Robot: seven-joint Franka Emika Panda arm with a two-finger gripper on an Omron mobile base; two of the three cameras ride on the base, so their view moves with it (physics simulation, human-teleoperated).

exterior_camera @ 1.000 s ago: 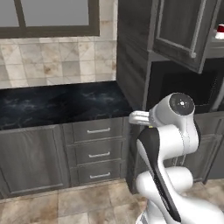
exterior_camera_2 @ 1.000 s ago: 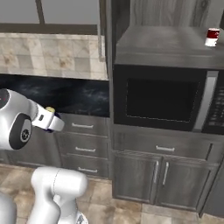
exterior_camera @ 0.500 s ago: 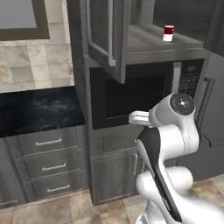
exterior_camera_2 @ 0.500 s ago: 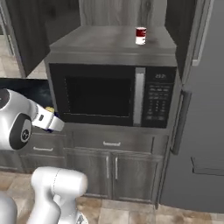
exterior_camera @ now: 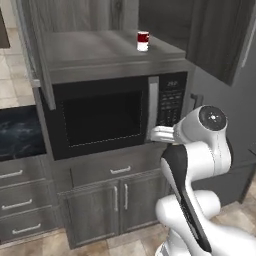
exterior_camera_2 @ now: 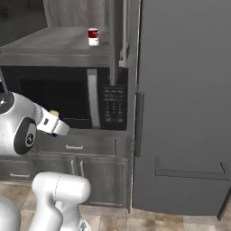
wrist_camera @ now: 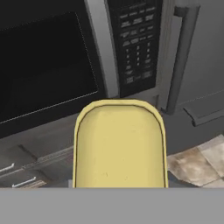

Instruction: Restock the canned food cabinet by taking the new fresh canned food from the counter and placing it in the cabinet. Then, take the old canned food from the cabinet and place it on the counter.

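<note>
The jaws pinch the yellow-lidded new can (wrist_camera: 119, 144), held before the microwave (exterior_camera: 107, 115). The old red-lidded can (exterior_camera: 143, 41) stands on the open cabinet shelf (exterior_camera: 100, 50) above the microwave.

You are in a domestic kitchen. A built-in microwave (exterior_camera: 112, 117) sits under an open grey wood-grain cabinet (exterior_camera: 105, 50) holding a red-lidded can (exterior_camera: 143, 41). Grey drawers (exterior_camera: 17, 205) and cupboard doors (exterior_camera: 107, 200) run below a black marble-like counter (exterior_camera: 20, 132); the floor (wrist_camera: 197, 164) is beige tile.
</note>
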